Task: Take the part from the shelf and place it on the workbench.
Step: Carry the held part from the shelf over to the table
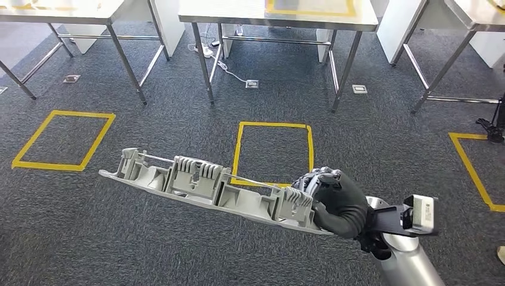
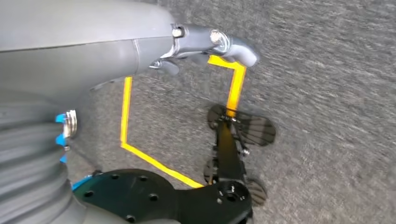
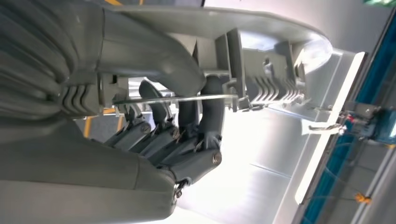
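A long grey plastic part [image 1: 202, 185] with ribs and clips hangs tilted above the carpet, reaching to the left from my right hand [image 1: 334, 201]. That hand grips the part's right end, dark fingers curled around it. The right wrist view shows the fingers [image 3: 187, 135] wrapped under a thin rod of the part [image 3: 271, 60], thumb across it. My left hand [image 2: 205, 44] hangs over the floor, thumb out, holding nothing. Ahead stands a steel workbench [image 1: 238, 15] with a yellow tape outline on its top.
Two more steel tables [image 1: 71, 12] [image 1: 476, 15] flank the middle one. Yellow tape squares [image 1: 274, 152] [image 1: 62, 140] mark the carpet. A white power strip and cable [image 1: 217, 59] lie under the middle bench. A dark stand foot [image 1: 491, 128] is at the right edge.
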